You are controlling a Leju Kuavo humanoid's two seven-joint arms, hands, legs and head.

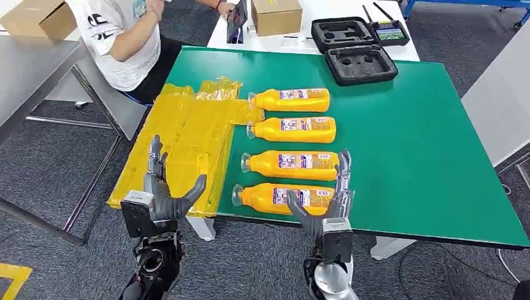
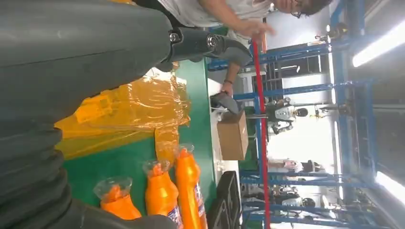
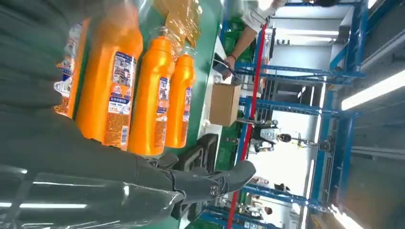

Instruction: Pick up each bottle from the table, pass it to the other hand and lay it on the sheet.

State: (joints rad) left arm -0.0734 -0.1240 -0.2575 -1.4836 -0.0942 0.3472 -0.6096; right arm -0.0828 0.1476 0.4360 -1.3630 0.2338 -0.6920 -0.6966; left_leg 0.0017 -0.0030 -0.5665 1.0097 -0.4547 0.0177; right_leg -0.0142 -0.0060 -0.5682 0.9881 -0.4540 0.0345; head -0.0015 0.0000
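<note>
right hand [image 1: 330, 203] spread, holding nothing, by nearest bottle [image 1: 284, 197] | left hand [image 1: 161, 190] spread, holding nothing, over sheet [image 1: 187, 134]

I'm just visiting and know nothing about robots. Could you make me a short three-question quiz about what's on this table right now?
1. How many orange bottles lie on the green table?
2. True or false: a bottle already lies on the yellow sheet.
3. Which bottle is closest to the right hand? A) the farthest one B) the nearest one C) the second from the far end

Key:
1. Four, lying side by side in a column, caps toward the sheet.
2. False; all four are on the green surface, and both the right hand and the left hand hold nothing.
3. B.
</note>
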